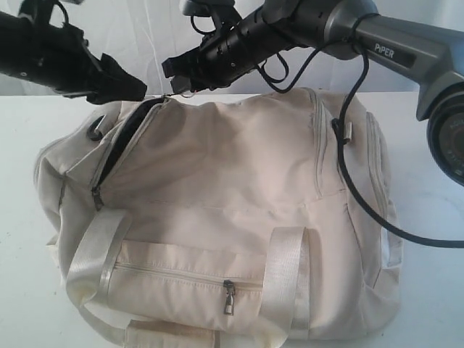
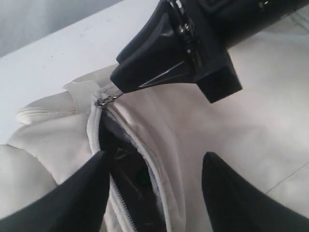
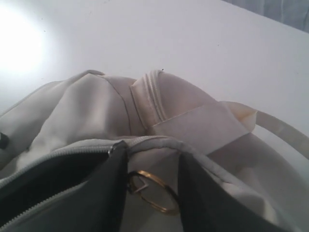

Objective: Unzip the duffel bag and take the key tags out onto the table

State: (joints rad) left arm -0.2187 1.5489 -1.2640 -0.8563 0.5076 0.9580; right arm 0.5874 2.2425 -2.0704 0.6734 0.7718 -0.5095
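Note:
The cream duffel bag [image 1: 232,188] lies on the white table [image 1: 428,290]. Its top zip [image 1: 119,148] gapes open along the left side and shows a dark inside [image 2: 130,179]. My right gripper [image 1: 172,81] reaches across to the far end of that zip. It is shut on the gold zip pull ring [image 3: 153,191], which sits between its fingers [image 3: 108,188]. My left gripper [image 2: 154,157] hangs open just over the zip opening, one finger on each side, holding nothing. The key tags are hidden.
A black cable [image 1: 351,181] from the right arm drapes over the bag's right side. Two shiny webbing straps [image 1: 90,254] cross the front. Between them runs a shut front pocket zip with a dark pull [image 1: 229,297]. White table shows around the bag.

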